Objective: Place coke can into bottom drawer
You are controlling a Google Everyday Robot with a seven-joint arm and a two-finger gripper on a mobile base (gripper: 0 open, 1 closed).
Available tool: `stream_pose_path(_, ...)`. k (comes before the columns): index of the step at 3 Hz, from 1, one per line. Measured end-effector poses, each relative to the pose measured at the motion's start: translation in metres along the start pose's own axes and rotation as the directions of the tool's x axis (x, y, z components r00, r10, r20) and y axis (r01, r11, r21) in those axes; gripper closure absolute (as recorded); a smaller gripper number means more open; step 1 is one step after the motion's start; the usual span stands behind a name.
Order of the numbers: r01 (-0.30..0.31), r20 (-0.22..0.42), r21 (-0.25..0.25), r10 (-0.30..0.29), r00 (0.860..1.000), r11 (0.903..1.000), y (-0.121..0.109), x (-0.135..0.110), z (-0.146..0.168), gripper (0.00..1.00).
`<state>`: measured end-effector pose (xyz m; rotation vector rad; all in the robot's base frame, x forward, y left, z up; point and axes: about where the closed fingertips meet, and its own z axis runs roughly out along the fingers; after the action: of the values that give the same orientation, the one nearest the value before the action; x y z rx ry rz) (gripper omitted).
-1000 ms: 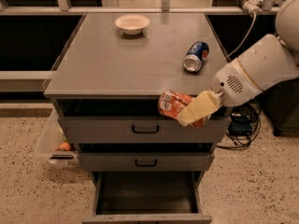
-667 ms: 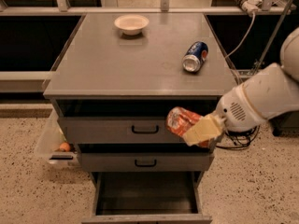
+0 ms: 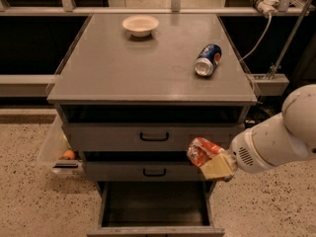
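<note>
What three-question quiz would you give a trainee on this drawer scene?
1. True or false: the gripper, in front of the right end of the middle drawer, holds the coke can.
2. What lies on its side on the cabinet top? A) blue can B) bottle C) apple
3. Fill in: the bottom drawer stands ____, with the coke can not yet inside.
Key: 1 true; 2 A; 3 open.
</note>
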<state>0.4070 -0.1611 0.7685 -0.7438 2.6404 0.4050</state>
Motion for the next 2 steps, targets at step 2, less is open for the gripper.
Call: stream_pose_path(2, -0.012, 0.01, -0.019, 0.012, 1.0, 0.9998, 0.0002, 0.0041, 0.0031, 1.0)
